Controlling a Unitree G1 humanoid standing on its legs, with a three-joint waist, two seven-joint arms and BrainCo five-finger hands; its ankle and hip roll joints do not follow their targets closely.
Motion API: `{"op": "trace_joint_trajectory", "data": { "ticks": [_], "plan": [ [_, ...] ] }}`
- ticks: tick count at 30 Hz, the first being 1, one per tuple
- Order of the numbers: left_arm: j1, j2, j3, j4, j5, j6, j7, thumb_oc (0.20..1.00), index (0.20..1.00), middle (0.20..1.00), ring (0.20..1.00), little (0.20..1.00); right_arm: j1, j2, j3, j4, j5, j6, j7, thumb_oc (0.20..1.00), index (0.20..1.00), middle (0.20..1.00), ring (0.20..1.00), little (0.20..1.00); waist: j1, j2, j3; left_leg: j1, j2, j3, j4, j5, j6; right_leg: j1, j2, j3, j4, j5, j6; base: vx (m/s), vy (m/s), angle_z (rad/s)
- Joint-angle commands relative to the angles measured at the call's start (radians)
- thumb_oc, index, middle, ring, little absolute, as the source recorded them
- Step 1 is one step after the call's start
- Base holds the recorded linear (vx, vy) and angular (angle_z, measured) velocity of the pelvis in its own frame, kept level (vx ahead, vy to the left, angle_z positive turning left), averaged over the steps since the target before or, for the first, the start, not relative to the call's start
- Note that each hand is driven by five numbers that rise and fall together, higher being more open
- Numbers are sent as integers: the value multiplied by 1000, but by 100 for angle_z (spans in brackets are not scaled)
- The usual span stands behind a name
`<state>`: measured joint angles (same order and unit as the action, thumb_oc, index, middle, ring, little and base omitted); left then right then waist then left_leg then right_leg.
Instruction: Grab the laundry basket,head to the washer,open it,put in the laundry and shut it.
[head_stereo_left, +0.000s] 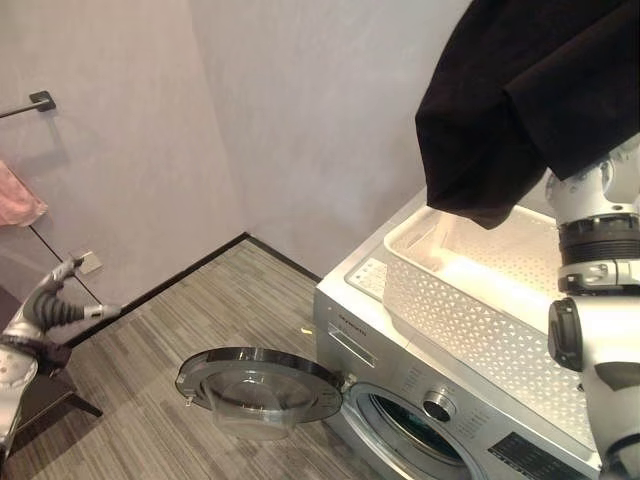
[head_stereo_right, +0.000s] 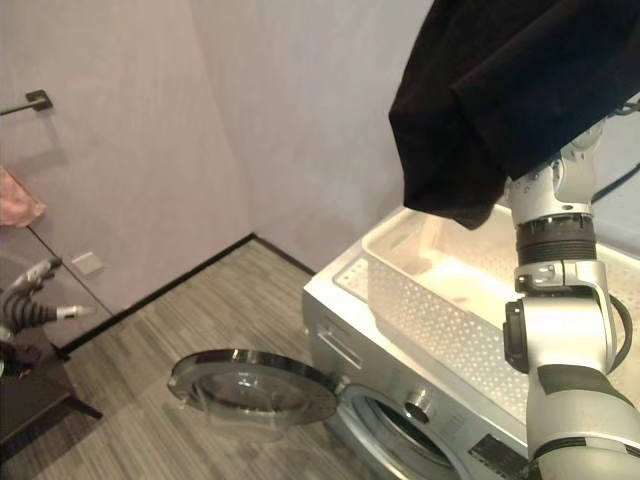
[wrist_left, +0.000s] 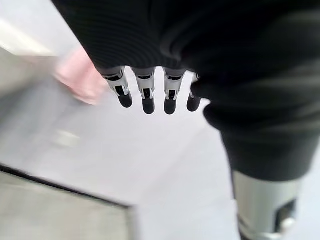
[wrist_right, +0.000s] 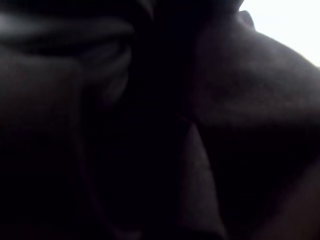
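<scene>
Currently right arm held black laundry (head_stereo_left: 520, 100) high above basket (head_stereo_left: 470, 290) on washer (head_stereo_left: 400, 400), its fingers hidden so grip unclear, left hand (head_stereo_left: 60, 300) hung open, door (head_stereo_left: 258, 385) open; cloth could snag basket rim or miss drum.

We see the left hand (wrist_left: 150, 90) from close up, its dark ribbed cover spread across the upper part of our view and its silver fingers (wrist_left: 146, 95) with dark tips reaching out in a straight row, relaxed and holding nothing. Past them lies a pale grey wall (wrist_left: 165, 165). A blurred pink cloth (wrist_left: 80, 80) hangs beside the fingertips. A dark baseboard (wrist_left: 60, 185) runs between wall and floor.
</scene>
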<state>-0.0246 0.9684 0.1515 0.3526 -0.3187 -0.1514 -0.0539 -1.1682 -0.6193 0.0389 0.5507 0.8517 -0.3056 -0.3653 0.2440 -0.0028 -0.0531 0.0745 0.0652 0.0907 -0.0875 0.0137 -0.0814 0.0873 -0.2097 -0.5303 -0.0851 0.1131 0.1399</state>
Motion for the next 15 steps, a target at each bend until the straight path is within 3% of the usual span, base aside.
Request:
{"op": "trace_joint_trajectory", "data": {
  "ticks": [1,6,12,15],
  "plan": [
    [-85,12,-17,-91,-183,-93,33,1000,1000,1000,1000,1000,-153,36,113,-28,37,-54,20,200,200,200,200,200,-14,-67,-92,-57,34,5,0,41,-43,15,-109,48,-2,47,90,-23,20,-4],
    [-203,-165,-100,-214,-303,-131,77,1000,1000,1000,1000,1000,-216,120,153,-99,69,-84,16,200,200,200,200,200,-33,-87,-88,-49,34,21,0,30,-37,2,-107,74,-2,52,87,0,4,-5],
    [-235,-288,-167,-307,-408,-138,42,1000,1000,1000,1000,1000,-262,176,208,-137,83,-92,20,200,200,200,200,200,-56,-102,-87,-47,34,39,0,28,-30,-14,-104,96,-2,60,80,-4,9,-15],
    [-235,-296,-170,-326,-416,-140,32,1000,1000,1000,1000,1000,-266,188,215,-138,91,-96,26,200,200,200,200,200,-57,-104,-88,-45,35,43,0,26,-29,-15,-104,100,-2,60,80,9,7,-14]
  ]
}}
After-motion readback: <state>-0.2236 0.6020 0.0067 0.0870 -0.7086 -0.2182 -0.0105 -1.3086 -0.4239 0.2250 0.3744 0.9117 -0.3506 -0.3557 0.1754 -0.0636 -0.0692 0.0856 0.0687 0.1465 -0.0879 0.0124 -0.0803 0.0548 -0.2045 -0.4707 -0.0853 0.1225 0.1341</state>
